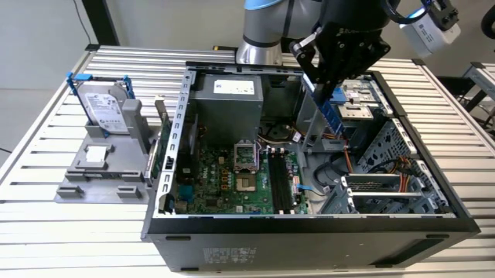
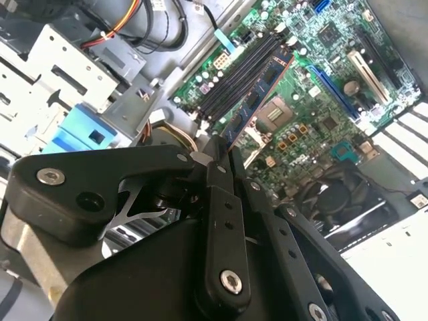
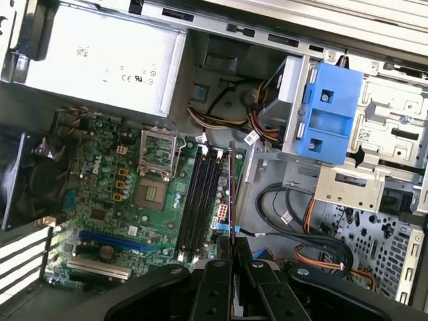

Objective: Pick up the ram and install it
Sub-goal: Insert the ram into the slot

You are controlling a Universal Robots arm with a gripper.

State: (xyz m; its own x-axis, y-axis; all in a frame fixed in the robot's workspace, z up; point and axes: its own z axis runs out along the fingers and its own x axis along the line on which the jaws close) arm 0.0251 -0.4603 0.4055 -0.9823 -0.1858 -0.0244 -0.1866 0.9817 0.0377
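Slatted aluminium tabletop (image 1: 46, 231) (pale, evenly lit) spanning the exterior view. Behind it, a plain light-grey wall (image 1: 39, 35) and a dark vertical post (image 1: 101, 23); a second slatted surface (image 1: 483, 78) lies at the exterior view's right.

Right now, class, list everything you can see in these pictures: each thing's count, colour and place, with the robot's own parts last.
Ram: one, blue, held above the open case.
Computer case: one, black and grey, lying open on the table.
Motherboard: one, green, on the case floor.
Memory slots: a row, black, beside the processor socket.
Drive bracket: one, light blue, in the drive bay.
Hard drive: one, silver, upright on the grey stand at the exterior view's left.
Table: one, slatted metal.
Tool: one, black, shut on the ram.
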